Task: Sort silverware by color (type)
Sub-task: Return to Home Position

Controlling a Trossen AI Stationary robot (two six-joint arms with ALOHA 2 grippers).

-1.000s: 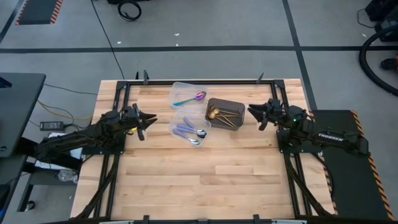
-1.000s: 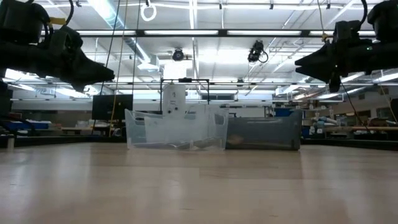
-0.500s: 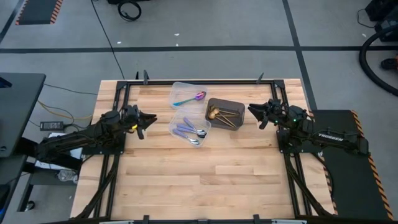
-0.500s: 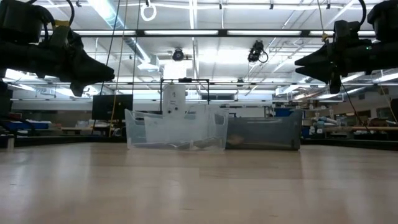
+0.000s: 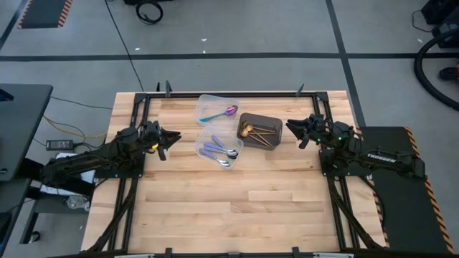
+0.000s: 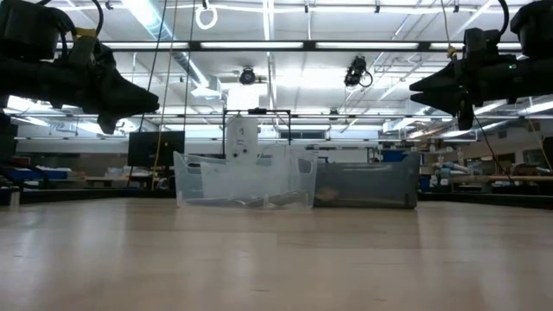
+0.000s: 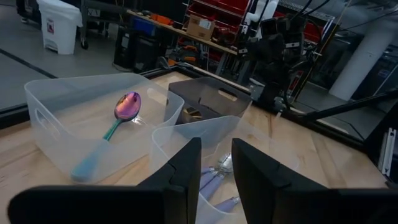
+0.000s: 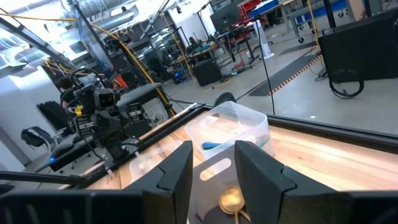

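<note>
Spoons (image 5: 219, 151) unmoved; left claw (image 5: 176, 135) narrowed, empty.

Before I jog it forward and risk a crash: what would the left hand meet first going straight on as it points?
Likely the nearer clear tub with the lavender-handled spoons, straight ahead of the left hand. The hand hangs above table level, so it might pass over the rim.

A wooden plank table (image 5: 237, 208) is carrying three containers toward its far edge: a clear plastic tub (image 5: 208, 102), a second clear tub (image 5: 215, 136) just in front (close together), and a dark rectangular bin (image 5: 265, 119) sitting beside them.
</note>
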